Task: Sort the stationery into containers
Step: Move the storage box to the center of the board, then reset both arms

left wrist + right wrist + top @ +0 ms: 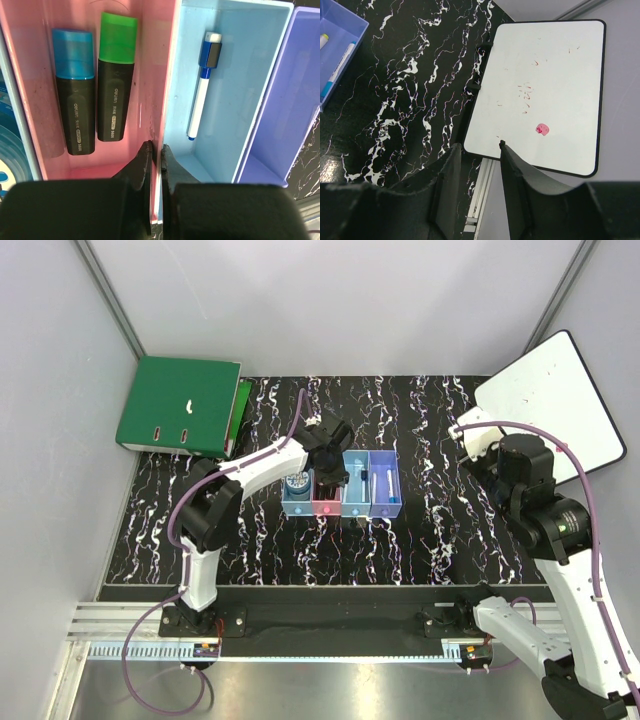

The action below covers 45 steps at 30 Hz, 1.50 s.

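The four joined containers (341, 508) stand mid-table. The tape roll (297, 485) lies in the leftmost light blue bin. In the left wrist view the pink bin (35, 100) holds a blue-capped marker (75, 100) and a green-capped marker (115, 85). The light blue bin (240, 75) holds a white pen (201, 95); the purple bin (295, 100) is beside it. My left gripper (156, 148) is shut on the wall between the pink and light blue bins. My right gripper (479, 146) is open and empty, far right of the bins. The purple bin (347, 20) holds thin pens (337, 67).
A green ring binder (180, 405) lies at the back left. A white board with black rim (545, 75) lies at the back right, just beyond my right gripper. The table's right edge and an aluminium rail (479, 200) lie under the right gripper.
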Each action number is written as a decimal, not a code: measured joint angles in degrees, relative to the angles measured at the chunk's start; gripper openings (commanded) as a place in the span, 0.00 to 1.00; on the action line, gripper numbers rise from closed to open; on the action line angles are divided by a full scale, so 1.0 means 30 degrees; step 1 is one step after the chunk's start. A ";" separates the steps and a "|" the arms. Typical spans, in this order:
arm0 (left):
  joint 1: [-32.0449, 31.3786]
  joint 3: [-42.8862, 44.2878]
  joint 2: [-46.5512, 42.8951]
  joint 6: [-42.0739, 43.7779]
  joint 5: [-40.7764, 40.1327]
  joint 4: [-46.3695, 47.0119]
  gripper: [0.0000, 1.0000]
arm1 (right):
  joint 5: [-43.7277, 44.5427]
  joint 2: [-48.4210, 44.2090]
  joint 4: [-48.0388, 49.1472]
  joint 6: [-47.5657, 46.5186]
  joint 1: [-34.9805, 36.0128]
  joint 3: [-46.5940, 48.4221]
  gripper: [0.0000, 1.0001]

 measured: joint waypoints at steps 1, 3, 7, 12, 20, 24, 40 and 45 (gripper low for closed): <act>0.0000 0.0000 0.0000 0.0007 -0.0007 0.0000 0.05 | 0.0000 -0.0029 0.0000 0.0000 0.0000 0.0000 0.45; 0.0000 0.0000 0.0000 0.0007 0.0000 0.0000 0.27 | 0.0000 -0.0051 0.0000 0.0000 0.0000 0.0000 0.45; 0.0102 0.0000 0.0000 0.0000 0.0109 -0.0364 0.55 | 0.0007 -0.0073 -0.0007 -0.0007 0.0000 -0.0044 0.45; 0.0350 0.0000 -0.0007 0.0022 0.0328 -0.0721 0.66 | 0.0000 -0.0080 0.0000 -0.0007 0.0000 -0.0168 0.45; 0.0401 0.0554 -0.0350 0.0546 0.0328 -0.1071 0.74 | -0.0073 -0.0102 0.0000 -0.0007 -0.0007 -0.0175 0.48; 0.0466 0.2805 -0.0350 0.1931 0.0838 -0.1209 0.92 | -0.0729 -0.0153 -0.0153 0.0153 0.0000 -0.0160 0.79; 0.3548 0.2062 -1.0615 1.6334 -0.0087 -0.1450 0.99 | -0.5960 0.0408 -0.4007 0.4364 0.0000 0.3548 1.00; 0.3810 -0.2885 -1.7085 1.8666 -0.1610 -0.2397 0.99 | -0.5880 0.1020 -0.5238 0.6360 0.0000 0.5581 1.00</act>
